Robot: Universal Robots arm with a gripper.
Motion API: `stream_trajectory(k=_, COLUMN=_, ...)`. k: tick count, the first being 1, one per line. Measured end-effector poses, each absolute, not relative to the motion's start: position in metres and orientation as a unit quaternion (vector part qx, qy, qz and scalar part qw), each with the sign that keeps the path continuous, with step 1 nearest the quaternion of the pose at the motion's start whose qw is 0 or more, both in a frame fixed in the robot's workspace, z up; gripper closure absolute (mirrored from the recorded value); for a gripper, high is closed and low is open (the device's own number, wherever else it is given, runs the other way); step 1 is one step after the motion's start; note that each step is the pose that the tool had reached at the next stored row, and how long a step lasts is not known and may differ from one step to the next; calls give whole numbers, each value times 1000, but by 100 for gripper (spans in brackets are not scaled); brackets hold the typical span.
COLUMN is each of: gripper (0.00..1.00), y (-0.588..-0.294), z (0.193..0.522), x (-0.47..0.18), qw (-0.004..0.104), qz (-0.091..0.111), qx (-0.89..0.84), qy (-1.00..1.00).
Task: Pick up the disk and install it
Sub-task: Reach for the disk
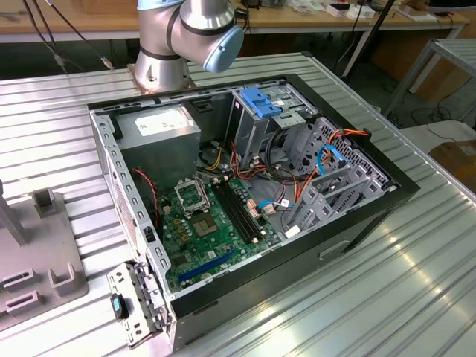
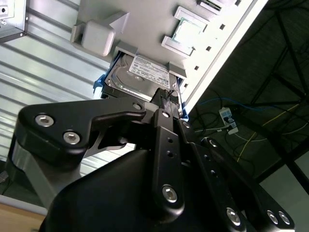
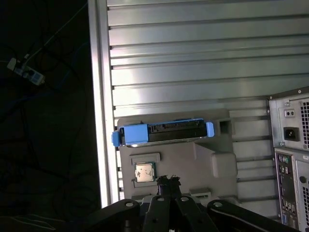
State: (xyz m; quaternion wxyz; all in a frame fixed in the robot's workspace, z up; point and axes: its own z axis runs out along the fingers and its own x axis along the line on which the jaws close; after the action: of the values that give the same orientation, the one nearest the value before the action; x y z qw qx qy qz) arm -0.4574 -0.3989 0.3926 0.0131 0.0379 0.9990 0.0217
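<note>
**Claw poised above the disk, pick not yet made**

The disk (image 3: pixel 161 133) stands on edge in a slot of the grey holder (image 3: pixel 186 162), beside a processor chip (image 3: pixel 145 172). The holder rests near the edge of the ribbed surface (image 1: pixel 387 282), at the exterior view's left of the open computer case (image 1: pixel 245 193).

To pick well, the claw should line up square with the blue frame and spread wide enough to take the disk's flat faces. It should grip the metal body rather than the blue tab, then lift straight out of the slot.

In the first wrist view the claw (image 3: pixel 168 181) hovers apart from the disk, its fingertips drawn together and holding nothing.
</note>
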Motion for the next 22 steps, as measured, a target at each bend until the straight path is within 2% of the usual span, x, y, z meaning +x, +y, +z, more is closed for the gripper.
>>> stream_trajectory(k=11, gripper=89, y=-399, z=393, x=-458, qw=13, qz=22, qx=38, qy=999)
stream_trajectory(k=22, gripper=89, y=-378, z=392, x=-458, qw=13, qz=22, qx=38, qy=999)
